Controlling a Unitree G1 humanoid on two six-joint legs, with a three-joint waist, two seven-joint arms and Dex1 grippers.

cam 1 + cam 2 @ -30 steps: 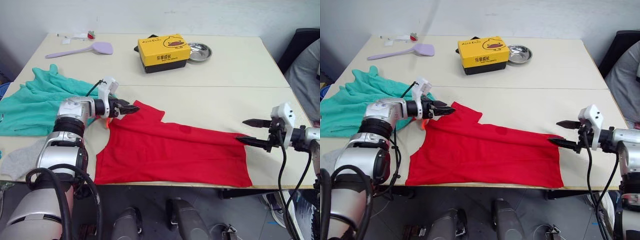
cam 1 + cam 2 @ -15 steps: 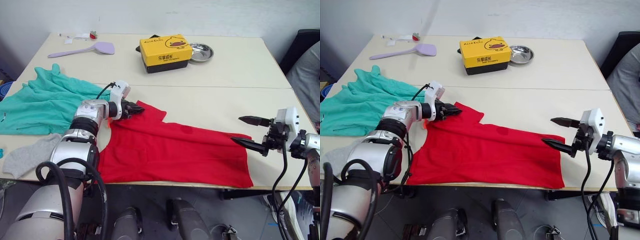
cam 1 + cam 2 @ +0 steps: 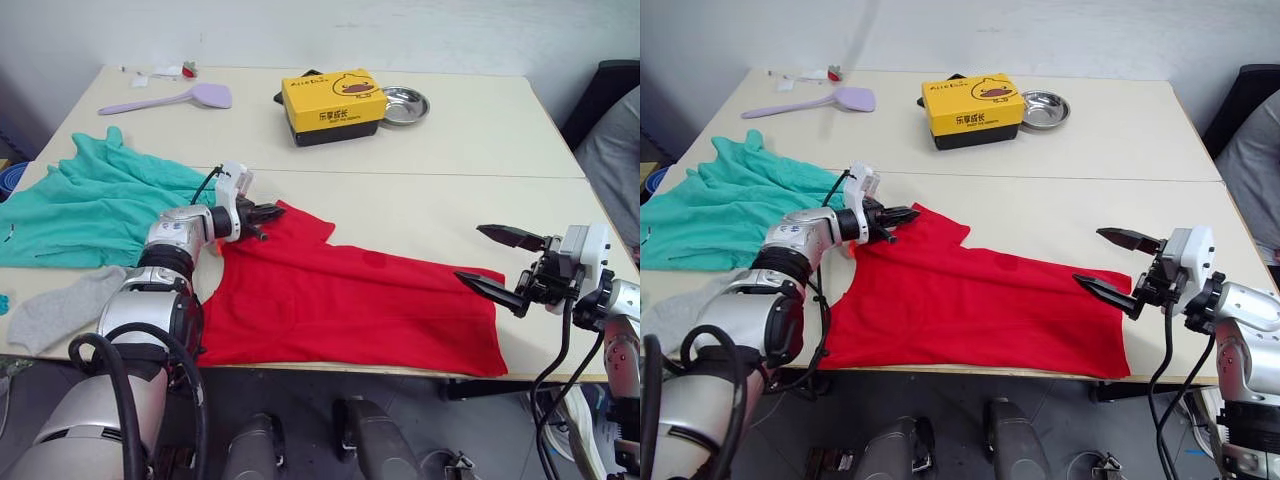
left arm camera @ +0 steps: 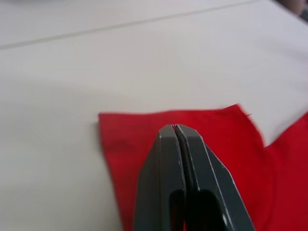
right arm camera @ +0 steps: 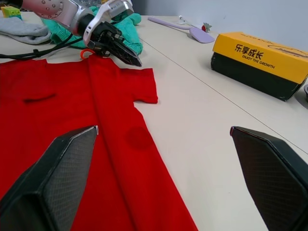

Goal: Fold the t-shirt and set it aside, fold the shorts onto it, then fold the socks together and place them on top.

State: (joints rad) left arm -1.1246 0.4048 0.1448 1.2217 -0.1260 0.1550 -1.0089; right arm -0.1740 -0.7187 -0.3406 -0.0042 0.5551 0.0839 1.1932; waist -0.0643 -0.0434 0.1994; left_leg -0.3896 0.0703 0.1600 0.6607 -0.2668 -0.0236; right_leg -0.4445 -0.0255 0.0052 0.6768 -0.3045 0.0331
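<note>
Left gripper: fingers together over t-shirt sleeve, grip uncertain
Right gripper: spread wide, raised above t-shirt's right hem
Fold: incomplete

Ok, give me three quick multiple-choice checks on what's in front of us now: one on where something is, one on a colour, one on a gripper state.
1. Where do the shorts lie relative to the t-shirt?
A. To the robot's left
B. To the robot's right
C. Folded on top of it

2. What colour is the box at the far side of the table?
A. Blue
B. White
C. Yellow with a black base

3. How is the right gripper standing?
A. Shut on the socks
B. Open, near the t-shirt's right edge
C. Shut on the box

Answers: 1 A, the teal fabric is spread by the left arm. 2 C, its top is yellow over a black bottom. 3 B, its two fingers are wide apart with nothing between them.
</note>
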